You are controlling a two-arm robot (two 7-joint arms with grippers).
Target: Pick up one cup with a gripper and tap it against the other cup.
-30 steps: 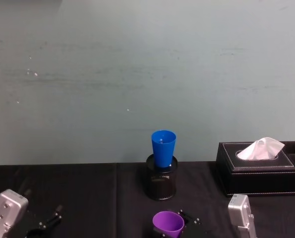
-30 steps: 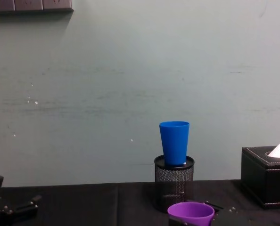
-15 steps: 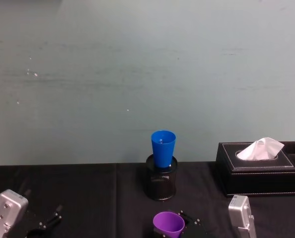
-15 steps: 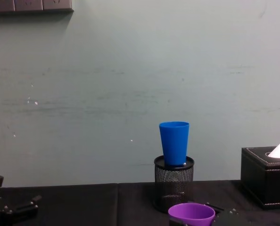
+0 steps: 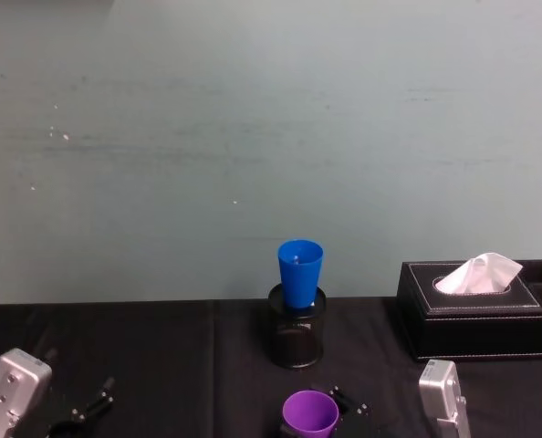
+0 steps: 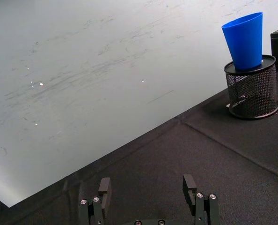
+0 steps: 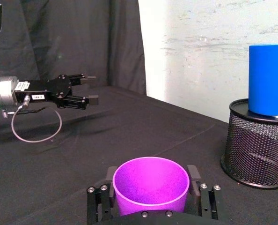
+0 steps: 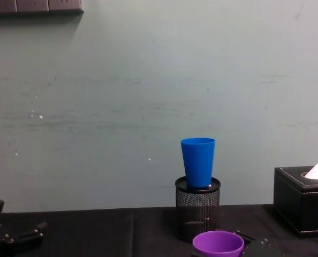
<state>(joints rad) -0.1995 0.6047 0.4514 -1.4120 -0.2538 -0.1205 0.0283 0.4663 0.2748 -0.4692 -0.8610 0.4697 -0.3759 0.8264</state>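
With the purple cup (image 7: 149, 185) seated between the jaws of my right gripper (image 7: 148, 182), the step in hand is to let go of it. The jaws are opening around the purple cup's wall on both sides, a little below its rim, and it stands upright with its mouth up. It is low over the near part of the surface (image 5: 161, 365); I cannot tell whether its base touches.

The blue cup stands upright on the upturned black mesh pen holder (image 5: 297, 338), farther back and higher than the purple cup. It is loosely seated, so I judge it will tip or come off if struck hard.

Procedure for a tap, with the purple cup gripped:
1. Raise the purple cup until its wall is level with the blue wall above the holder.
2. Advance slowly, keeping the cup upright.
3. Meet wall to wall, lightly, then back off.
4. Avoid the holder itself; a push there would likely slide it.

Keep clear of the tissue box (image 5: 476, 310), which lies to the right. My left gripper (image 6: 147, 185) is parked low at the left, jaws released, well apart from both cups.
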